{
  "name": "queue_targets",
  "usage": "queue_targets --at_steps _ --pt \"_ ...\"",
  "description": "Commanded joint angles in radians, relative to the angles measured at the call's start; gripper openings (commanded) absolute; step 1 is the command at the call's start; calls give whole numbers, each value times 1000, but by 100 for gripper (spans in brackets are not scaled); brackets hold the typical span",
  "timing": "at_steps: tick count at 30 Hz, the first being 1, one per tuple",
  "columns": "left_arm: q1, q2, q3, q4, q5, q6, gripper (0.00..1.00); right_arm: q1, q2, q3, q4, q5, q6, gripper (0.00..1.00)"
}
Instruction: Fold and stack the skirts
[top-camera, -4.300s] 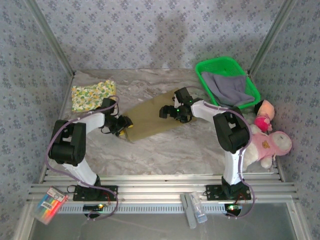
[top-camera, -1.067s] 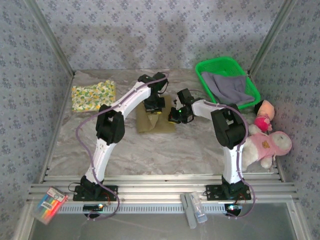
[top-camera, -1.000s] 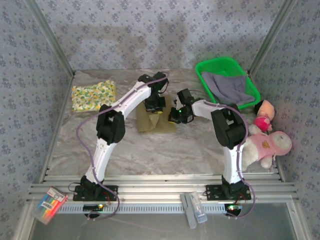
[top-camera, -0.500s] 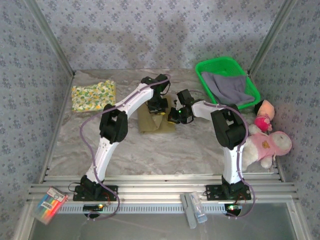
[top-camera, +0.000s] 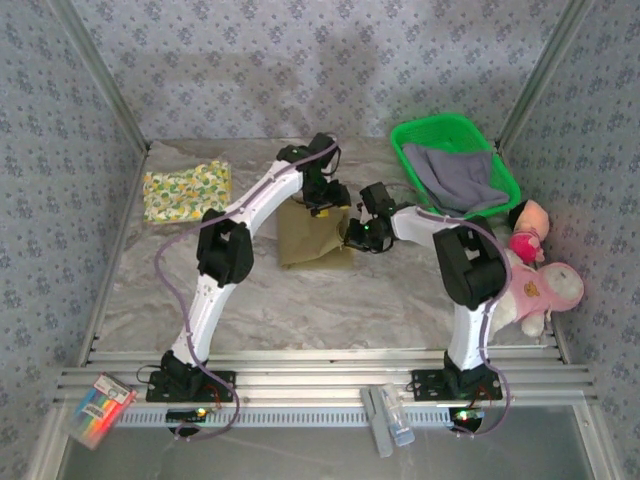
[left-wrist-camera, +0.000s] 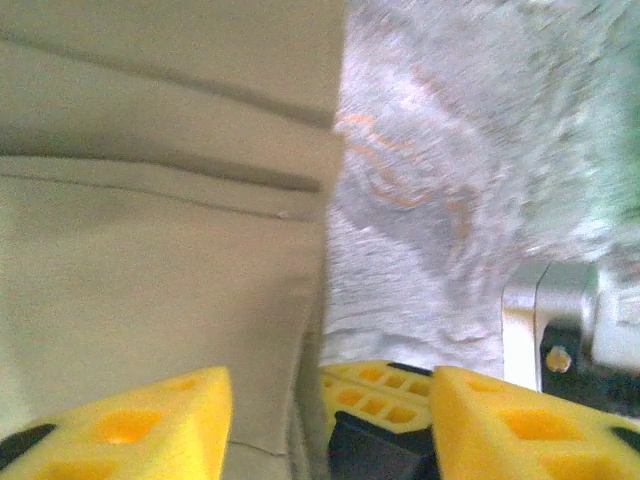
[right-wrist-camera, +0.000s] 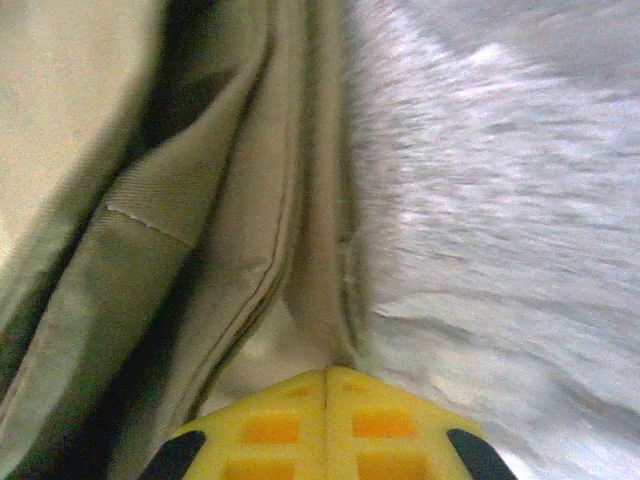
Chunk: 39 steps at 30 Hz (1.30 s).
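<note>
The olive skirt lies folded into a small rectangle in the middle of the tabletop, with a claw of mine at each side of its right end. My left claw hangs over the far right corner with jaws apart, released. My right claw sits at the right edge, clenched, and the folded hem runs straight into its tips, so I judge it pinched.

The cloth looks light and limp. Lifted by one point it would probably sag and fall open, so I would take the stacked edges at two corners, all layers together.

The overhead view gives what my wrists cannot — the fruit-print skirt flat at far left, the grey skirt heaped in the green basket. My left wrist view shows the layered hems and my parted yellow fingers. My right wrist view shows shut fingers meeting the fold.
</note>
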Motion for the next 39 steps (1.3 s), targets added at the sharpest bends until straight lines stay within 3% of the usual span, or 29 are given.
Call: queue_targets --at_steps 1,6,11,16,20,21,23,25,27,29,33,39 --pt "24 -108 35 22 40 25 63 -15 -118 -52 -1 134 40 12" --pt "86 -156 -34 17 -6 109 78 -3 -283 -171 114 253 47 18" --pt "172 -101 -50 42 134 225 93 50 -321 -188 247 28 -104 19" --pt "232 26 36 34 219 274 99 134 -194 -108 206 -111 -169 37" --pt "249 98 54 49 285 267 99 119 -80 -78 203 -238 -106 53" --pt "247 105 50 54 299 267 100 115 -58 -67 184 -245 -101 55" --pt "241 118 30 62 311 272 99 104 -29 -52 139 -229 -104 75" --pt "241 122 -3 67 289 268 99 89 -18 -54 120 -223 -101 80" --pt "242 114 -53 72 256 259 99 61 -10 -60 114 -222 -95 85" --pt "245 85 -138 92 234 246 99 25 3 -65 108 -223 -119 100" --pt "238 -29 -425 246 268 160 100 -44 41 -16 53 -252 -293 100" --pt "164 -351 -891 525 269 -50 100 -148 86 203 -145 -322 -585 100"
